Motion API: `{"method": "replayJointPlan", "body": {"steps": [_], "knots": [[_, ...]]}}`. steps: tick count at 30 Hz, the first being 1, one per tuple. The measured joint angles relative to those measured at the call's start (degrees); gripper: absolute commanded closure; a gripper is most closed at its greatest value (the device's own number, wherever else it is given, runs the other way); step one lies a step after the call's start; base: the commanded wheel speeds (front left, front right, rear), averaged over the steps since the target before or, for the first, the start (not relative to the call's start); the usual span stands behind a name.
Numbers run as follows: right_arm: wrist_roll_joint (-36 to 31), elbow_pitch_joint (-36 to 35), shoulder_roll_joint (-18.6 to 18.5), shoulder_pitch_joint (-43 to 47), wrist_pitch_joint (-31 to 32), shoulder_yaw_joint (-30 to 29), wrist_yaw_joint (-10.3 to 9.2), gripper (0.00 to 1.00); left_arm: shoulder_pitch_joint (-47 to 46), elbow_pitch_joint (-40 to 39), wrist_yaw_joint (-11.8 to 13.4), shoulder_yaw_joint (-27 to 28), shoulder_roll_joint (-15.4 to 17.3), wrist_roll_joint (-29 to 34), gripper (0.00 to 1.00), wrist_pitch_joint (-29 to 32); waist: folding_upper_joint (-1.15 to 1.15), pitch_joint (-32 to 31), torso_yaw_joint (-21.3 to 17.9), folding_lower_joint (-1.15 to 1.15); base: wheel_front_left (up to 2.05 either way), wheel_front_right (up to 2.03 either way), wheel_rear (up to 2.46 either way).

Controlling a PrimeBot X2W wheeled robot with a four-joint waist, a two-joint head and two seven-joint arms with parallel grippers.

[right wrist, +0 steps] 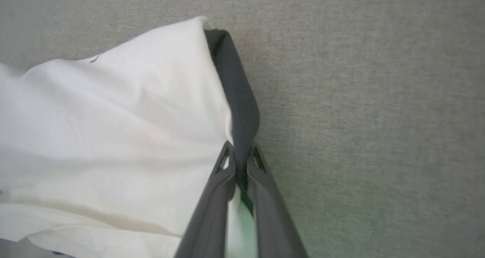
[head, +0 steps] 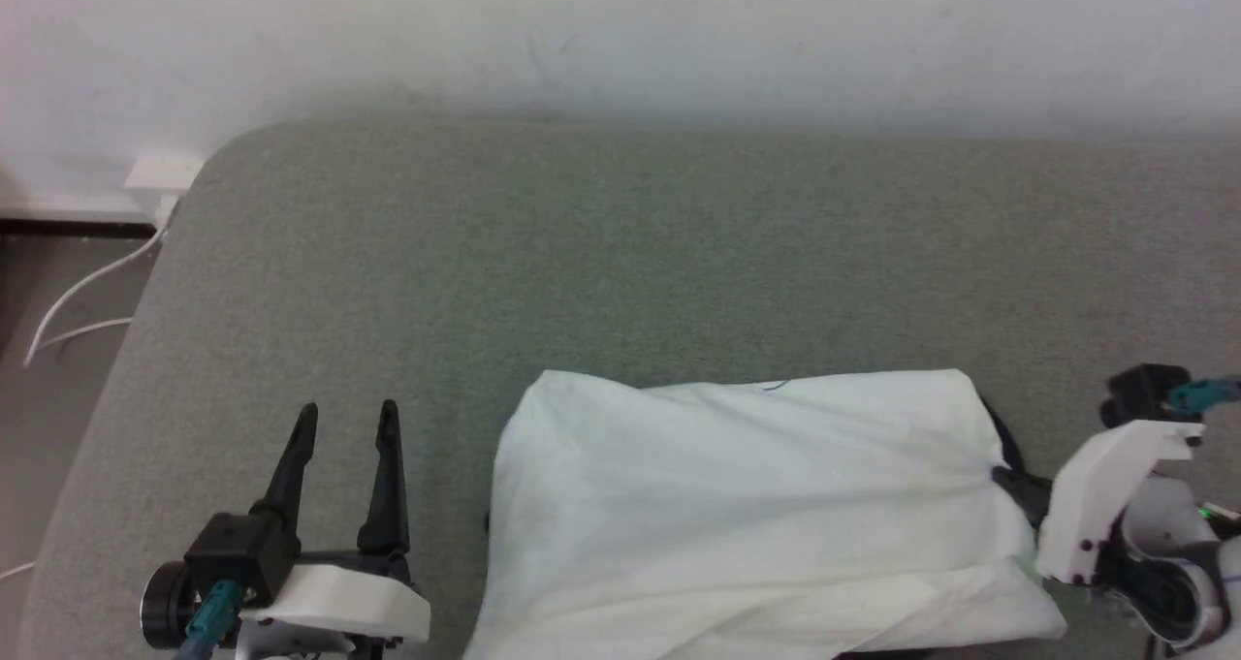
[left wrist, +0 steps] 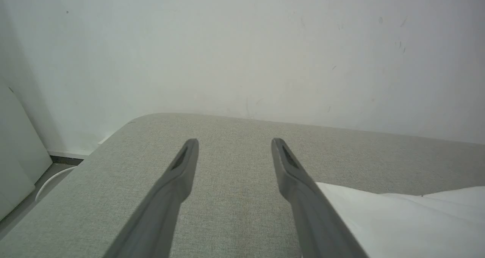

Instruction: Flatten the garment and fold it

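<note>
Flattening step: right tool (right wrist: 240, 155) is pinching shirt (right wrist: 113, 118) by its black side, at right; left tool (head: 347, 408) is hanging wide, lower left. Next, likely: tugging it flat.

White panel w/ blk side strip on garment (head: 747, 505). Grey-green, fine-woven fleck on padded surface (head: 582, 253). Off-white wall (head: 620, 30), white cable (head: 92, 280). Blk fingers (head: 388, 476), white mount (head: 339, 607), teal plug (head: 215, 613) on left gripper (head: 348, 410).

The left gripper (head: 347, 413), two long dark tapering fingers on a black and white wrist, sits low on the robot's left, pointing forward, its fingers spread wide apart. The right gripper (right wrist: 241, 152) has its dark fingers pinched together on the black side edge of the soft black-and-white garment (right wrist: 113, 118).
</note>
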Motion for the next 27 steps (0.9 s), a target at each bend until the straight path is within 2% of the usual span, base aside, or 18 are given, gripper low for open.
{"method": "replayJointPlan", "body": {"steps": [10,13,17,22,27], "knots": [[-4.3,-7.1,0.4,8.2,2.5,-17.4,-0.01,1.0,0.6,0.6,-0.5,-0.1,-0.4,0.4,0.0,0.0,0.0,-1.2,-3.5,0.0,0.0,0.0,0.0],[-4.3,-9.6,0.9,9.4,3.6,-19.1,-0.02,1.0,0.6,0.7,-0.5,-0.1,-0.5,0.4,0.0,0.0,0.0,-1.3,-4.1,0.0,0.0,0.0,0.0],[-1.6,-13.9,4.1,9.3,6.7,-15.7,-0.02,1.0,0.6,0.9,-0.9,-0.2,-0.5,0.4,0.0,0.0,0.0,-1.5,-4.5,0.0,0.0,0.0,0.0],[6.3,-19.7,8.6,9.0,10.8,-4.7,-0.02,1.0,0.6,1.6,-1.3,-0.5,-0.5,0.4,0.0,0.0,0.0,-1.9,-4.3,0.0,0.0,0.0,0.0],[14.1,-20.2,10.5,8.3,8.1,4.1,-0.02,1.0,0.6,2.4,-1.8,-0.8,-0.5,0.4,0.0,0.0,0.0,-2.3,-3.5,0.0,0.0,0.0,0.0]]}}
